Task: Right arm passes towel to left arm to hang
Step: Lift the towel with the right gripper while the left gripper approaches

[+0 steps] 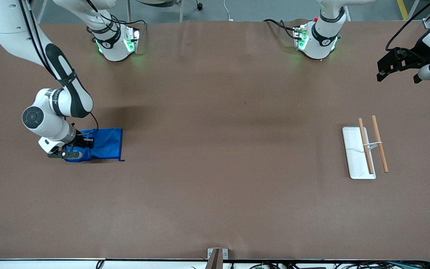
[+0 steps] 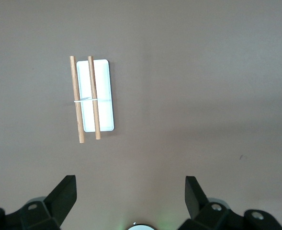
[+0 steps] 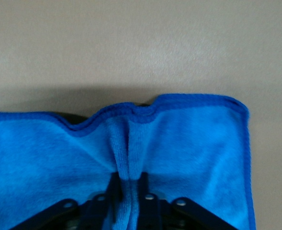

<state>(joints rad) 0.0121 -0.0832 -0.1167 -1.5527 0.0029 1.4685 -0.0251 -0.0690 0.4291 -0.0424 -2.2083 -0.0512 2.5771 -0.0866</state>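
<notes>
The bright blue towel [image 1: 105,147] lies on the brown table toward the right arm's end. My right gripper [image 1: 78,147] is down on the towel's edge, shut on a pinched fold of it. In the right wrist view the fold of towel [image 3: 188,143] runs up between the black fingers [image 3: 144,194] of my right gripper [image 3: 129,184], and the cloth bunches toward the pinch. My left gripper [image 1: 398,77] hangs open and holds nothing, over bare table at the left arm's end. The left wrist view shows my left gripper [image 2: 131,184] with its fingers wide apart.
A hanging rack stands toward the left arm's end: a white flat base [image 1: 354,157] with two wooden rods [image 1: 380,144] joined by a white tie. The left wrist view shows the rack's base [image 2: 105,91] and rods [image 2: 76,100] below that gripper. Brown table cover [image 1: 215,149] lies between towel and rack.
</notes>
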